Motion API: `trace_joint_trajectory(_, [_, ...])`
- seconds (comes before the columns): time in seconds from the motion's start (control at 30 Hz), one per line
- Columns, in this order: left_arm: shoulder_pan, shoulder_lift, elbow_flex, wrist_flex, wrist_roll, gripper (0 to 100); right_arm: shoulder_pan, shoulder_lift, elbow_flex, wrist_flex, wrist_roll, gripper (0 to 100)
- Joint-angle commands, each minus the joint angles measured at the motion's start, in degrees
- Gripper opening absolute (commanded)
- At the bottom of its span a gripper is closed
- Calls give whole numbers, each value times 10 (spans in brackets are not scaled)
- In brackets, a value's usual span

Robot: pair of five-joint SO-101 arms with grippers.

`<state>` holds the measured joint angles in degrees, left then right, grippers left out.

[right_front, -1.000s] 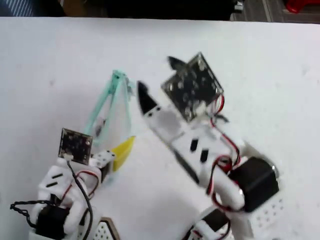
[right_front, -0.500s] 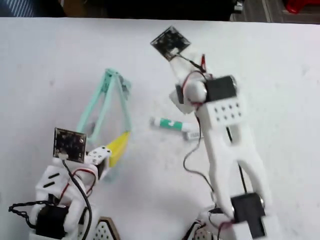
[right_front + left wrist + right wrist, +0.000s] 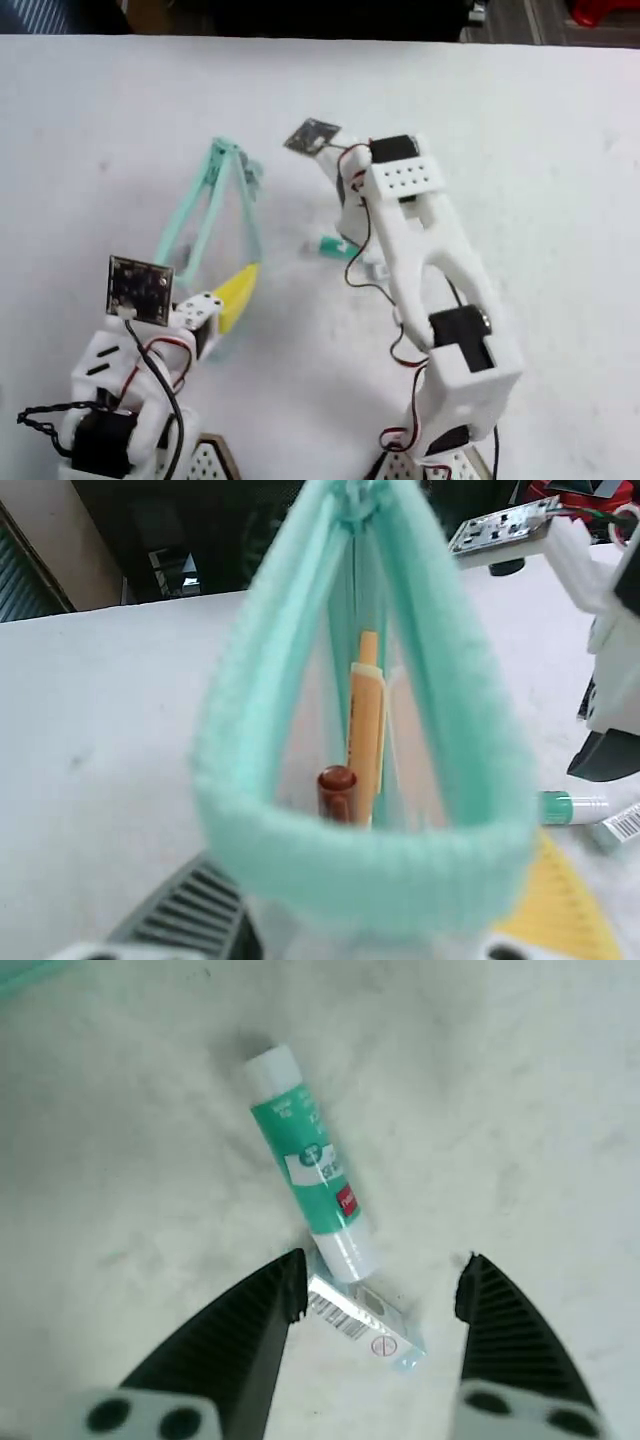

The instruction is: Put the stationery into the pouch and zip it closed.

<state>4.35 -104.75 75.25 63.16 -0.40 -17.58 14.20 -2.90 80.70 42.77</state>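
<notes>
High view: pouch (image 3: 212, 215) on white table (image 3: 100, 100), dark strip beyond its far edge.

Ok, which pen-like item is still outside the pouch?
The green-and-white stick, lying on the table by the open right gripper; the orange pen and brown-capped one sit inside the pouch.

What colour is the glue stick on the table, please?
Glue stick: green with white ends, best in right wrist view.

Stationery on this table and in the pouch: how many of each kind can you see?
Orange pen, in the pouch: 1
Brown-capped item, in the pouch: 1
Green glue stick: 1
Small barcoded piece: 1
Total: 4
</notes>
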Motion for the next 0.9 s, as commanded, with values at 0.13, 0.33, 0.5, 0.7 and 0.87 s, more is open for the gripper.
trace_joint_trajectory(0.13, [-6, 1, -2, -15, 6, 324, -49, 30, 50, -75, 14, 226])
trace_joint_trajectory(0.33, [-25, 1, -2, -18, 6, 324, -67, 39, 115, -168, 10, 226])
trace_joint_trajectory(0.5, [-23, 1, -2, -18, 6, 324, -66, 39, 164, -249, 10, 149])
trace_joint_trajectory(0.7, [-23, 1, -1, -18, 6, 324, -49, 37, 166, -251, 12, 32])
trace_joint_trajectory(0.87, [-19, 1, -1, -18, 6, 324, 9, -29, 141, -235, 9, 15])
